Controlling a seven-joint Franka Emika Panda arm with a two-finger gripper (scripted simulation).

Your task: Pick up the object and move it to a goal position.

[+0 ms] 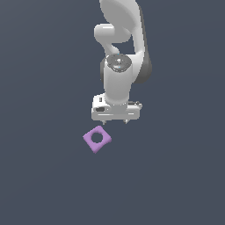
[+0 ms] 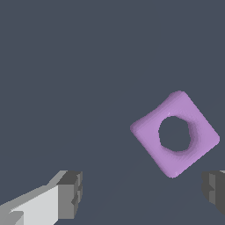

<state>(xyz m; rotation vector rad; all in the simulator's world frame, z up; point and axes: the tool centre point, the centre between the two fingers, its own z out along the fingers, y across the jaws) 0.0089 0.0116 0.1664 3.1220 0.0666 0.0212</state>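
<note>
We have the gripper (image 1: pixel 115 121) pointing down with its fingers spread wide, nothing between them. In the wrist view both fingertips (image 2: pixel 70 193) show with a broad gap of bare floor (image 2: pixel 66 66) between.

The purple block (image 1: pixel 97 139) lies flat on the floor, turned diamond-wise, its round hole facing up. It sits near the gripper but not under it: in the exterior view it is off toward the exterior view's left of the fingers and nearer the camera. Wrist view confirms the block (image 2: pixel 149 132) lies outside the finger gap, closer to one fingertip, not touching either.
</note>
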